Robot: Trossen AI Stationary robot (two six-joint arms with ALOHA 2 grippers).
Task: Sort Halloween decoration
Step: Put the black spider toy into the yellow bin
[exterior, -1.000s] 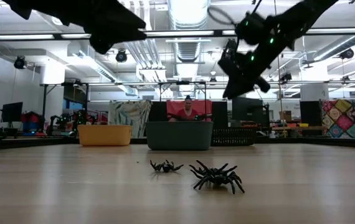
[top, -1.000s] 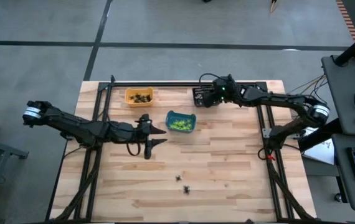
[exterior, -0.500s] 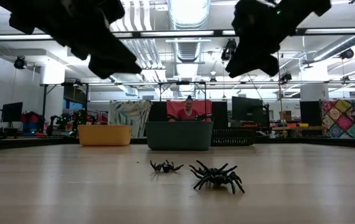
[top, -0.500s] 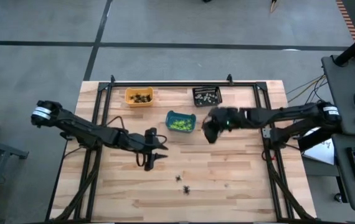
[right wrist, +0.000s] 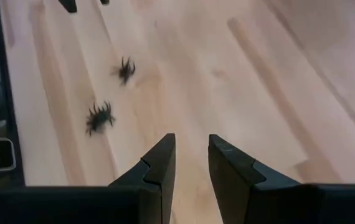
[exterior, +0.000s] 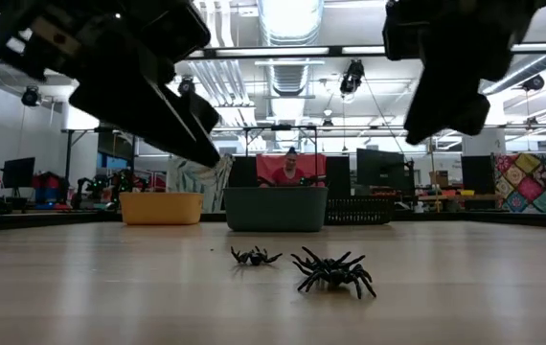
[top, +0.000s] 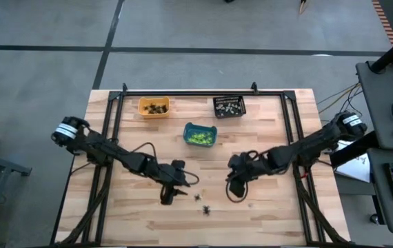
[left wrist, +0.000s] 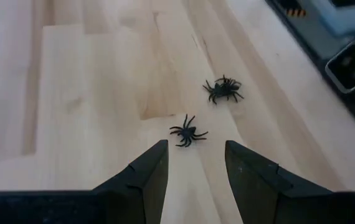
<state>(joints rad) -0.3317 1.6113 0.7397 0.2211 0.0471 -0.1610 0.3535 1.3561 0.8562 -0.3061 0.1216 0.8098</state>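
Two black spider trinkets of the Halloween decoration lie on the wooden table, a smaller one (top: 197, 197) (left wrist: 188, 132) and a larger one (top: 205, 209) (left wrist: 223, 89). My left gripper (top: 181, 188) (left wrist: 196, 146) hovers open just left of the smaller spider, slanting down, with nothing between its fingers. My right gripper (top: 232, 184) (right wrist: 192, 138) hovers to the right of both spiders (right wrist: 125, 69) (right wrist: 99, 117). Its fingers stand a narrow gap apart and hold nothing.
Three bins stand toward the far edge: an orange one (top: 154, 107) with dark trinkets, a teal one (top: 200, 134) with lime green ones, and a black one (top: 229, 106) with pale ones. Bare wood lies around the spiders. A person sits in the room behind (exterior: 289, 171).
My left gripper has gone down and toward the table's near edge, tipping downward, up to the smaller spider. My right gripper has swung from above the black bin toward the near edge, arriving right of the spiders. The spiders have not moved.
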